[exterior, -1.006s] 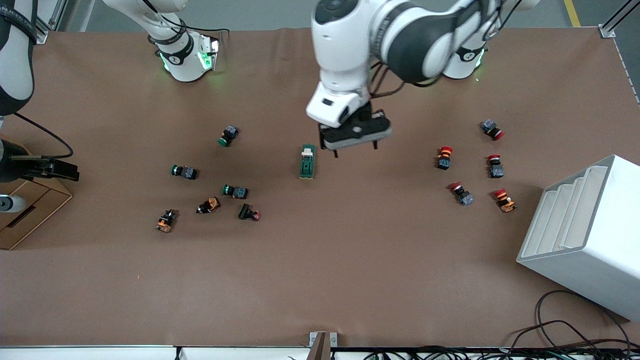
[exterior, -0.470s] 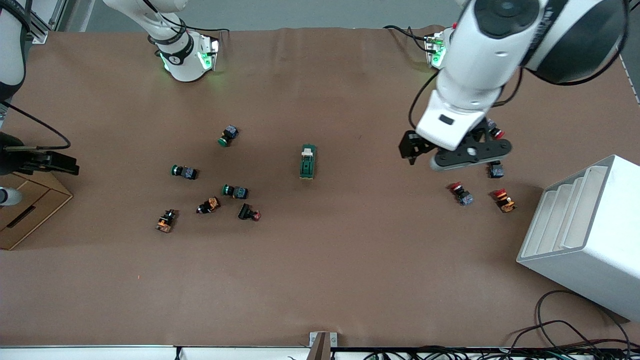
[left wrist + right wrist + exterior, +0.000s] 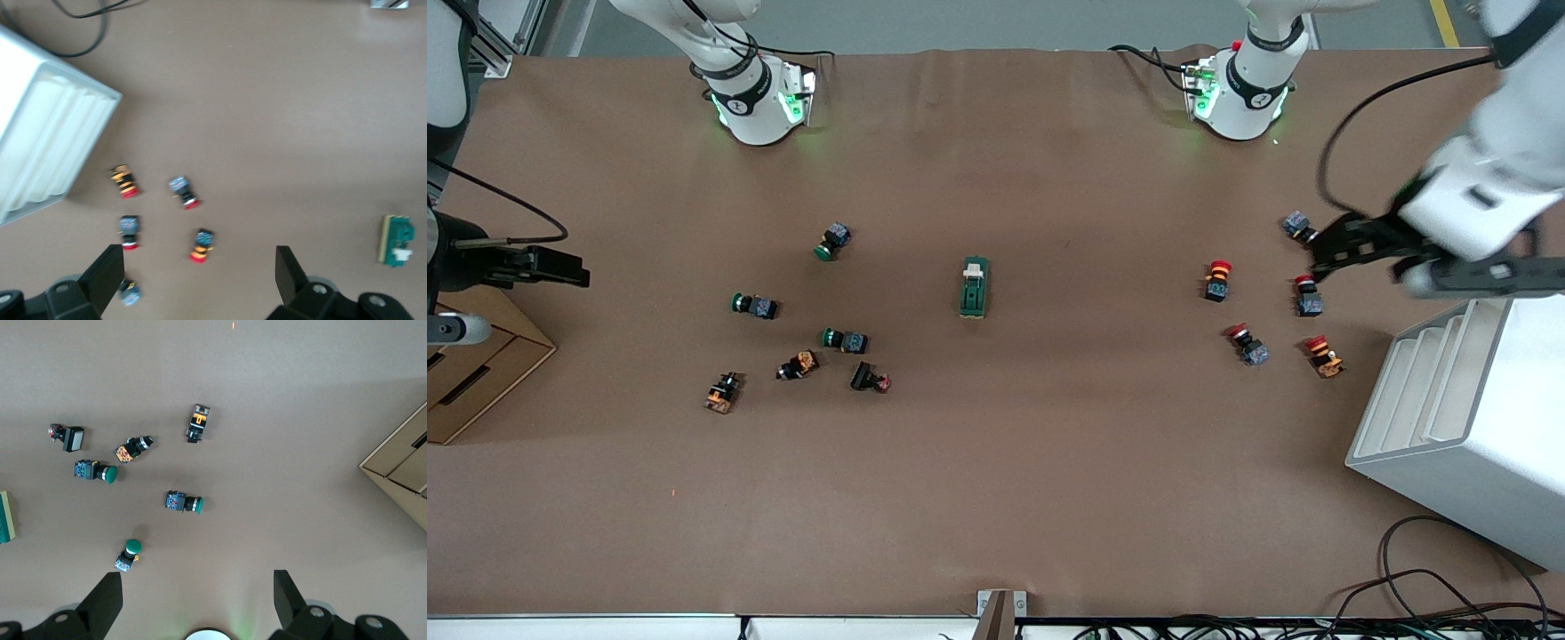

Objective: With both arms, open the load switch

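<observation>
Two grippers spread wide, load switch [image 3: 974, 286] alone mid-table.
Left gripper [image 3: 200, 280] over red buttons, right gripper [image 3: 198, 600] over table's end, jaws spread; best approached slowly, one bracing, one pulling.

one load switch [image 3: 973, 286], five red-capped buttons [image 3: 1217, 279], three green-capped buttons [image 3: 753, 305]
</observation>
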`<action>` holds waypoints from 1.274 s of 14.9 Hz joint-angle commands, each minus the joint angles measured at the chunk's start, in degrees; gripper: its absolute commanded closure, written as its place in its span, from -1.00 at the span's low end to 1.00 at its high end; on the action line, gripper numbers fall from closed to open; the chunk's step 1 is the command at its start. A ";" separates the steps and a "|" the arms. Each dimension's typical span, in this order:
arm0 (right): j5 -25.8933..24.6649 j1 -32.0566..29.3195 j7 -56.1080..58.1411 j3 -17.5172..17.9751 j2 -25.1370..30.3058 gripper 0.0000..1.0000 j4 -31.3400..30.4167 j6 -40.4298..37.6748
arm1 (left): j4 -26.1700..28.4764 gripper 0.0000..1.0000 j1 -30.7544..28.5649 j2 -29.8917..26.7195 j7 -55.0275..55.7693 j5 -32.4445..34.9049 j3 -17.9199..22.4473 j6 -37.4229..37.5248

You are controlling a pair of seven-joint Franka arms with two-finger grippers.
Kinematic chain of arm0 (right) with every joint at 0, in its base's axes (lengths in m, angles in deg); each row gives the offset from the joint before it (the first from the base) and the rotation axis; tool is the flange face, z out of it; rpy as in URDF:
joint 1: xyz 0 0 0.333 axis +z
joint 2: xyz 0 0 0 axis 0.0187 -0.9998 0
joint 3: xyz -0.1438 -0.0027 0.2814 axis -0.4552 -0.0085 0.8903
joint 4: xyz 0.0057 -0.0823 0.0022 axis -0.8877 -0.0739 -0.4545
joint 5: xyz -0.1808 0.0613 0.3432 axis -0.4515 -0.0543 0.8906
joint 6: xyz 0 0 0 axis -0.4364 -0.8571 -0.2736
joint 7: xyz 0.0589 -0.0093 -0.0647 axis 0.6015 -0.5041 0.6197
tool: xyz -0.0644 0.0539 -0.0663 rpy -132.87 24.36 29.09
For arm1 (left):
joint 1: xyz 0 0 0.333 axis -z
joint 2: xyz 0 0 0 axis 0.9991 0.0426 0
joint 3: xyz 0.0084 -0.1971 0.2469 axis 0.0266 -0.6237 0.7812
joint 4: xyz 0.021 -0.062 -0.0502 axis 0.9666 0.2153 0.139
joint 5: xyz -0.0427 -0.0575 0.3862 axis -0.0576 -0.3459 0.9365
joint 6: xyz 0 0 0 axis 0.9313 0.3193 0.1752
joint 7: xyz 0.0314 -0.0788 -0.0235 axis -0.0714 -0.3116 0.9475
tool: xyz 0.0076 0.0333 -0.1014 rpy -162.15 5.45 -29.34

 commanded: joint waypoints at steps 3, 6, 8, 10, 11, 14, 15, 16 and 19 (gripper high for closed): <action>0.65 2.25 0.50 -3.32 13.21 -1.00 -16.76 7.47 | 7.80 -1.00 0.86 -9.98 -8.25 -0.96 6.04 4.93; 0.47 3.48 0.50 -4.82 15.58 -1.00 -16.58 5.27 | 8.15 -1.00 0.77 -11.56 -8.79 -0.88 7.19 8.72; 0.21 3.56 0.59 -4.82 16.55 -1.00 -16.23 4.30 | 7.98 -1.00 0.50 -11.65 -7.92 -0.87 7.01 9.78; 0.03 4.70 0.59 -5.08 17.52 -1.00 -16.14 2.99 | 7.62 -1.00 0.59 -11.65 -7.29 -0.87 6.66 9.78; 0.03 4.71 0.50 -5.08 18.13 -1.00 -16.06 2.20 | 7.62 -1.00 0.59 -11.65 -7.38 -0.87 6.66 9.78; 0.03 4.62 0.41 -4.29 18.31 -1.00 -13.96 0.35 | 7.62 -1.00 0.33 -11.74 -7.38 -0.79 6.57 10.22; 0.12 4.53 0.33 -4.29 18.05 -1.00 -13.08 0.00 | 7.62 -1.00 0.33 -11.74 -7.47 -0.61 6.83 10.22; 0.03 4.44 0.15 -4.29 18.05 -1.00 -12.98 -0.01 | 7.54 -1.00 0.24 -11.65 -7.47 -0.61 6.92 10.05; 0.73 4.00 -0.20 -4.47 17.87 -1.00 -13.33 0.08 | 7.45 -1.00 0.15 -11.30 -7.47 -0.26 7.01 7.69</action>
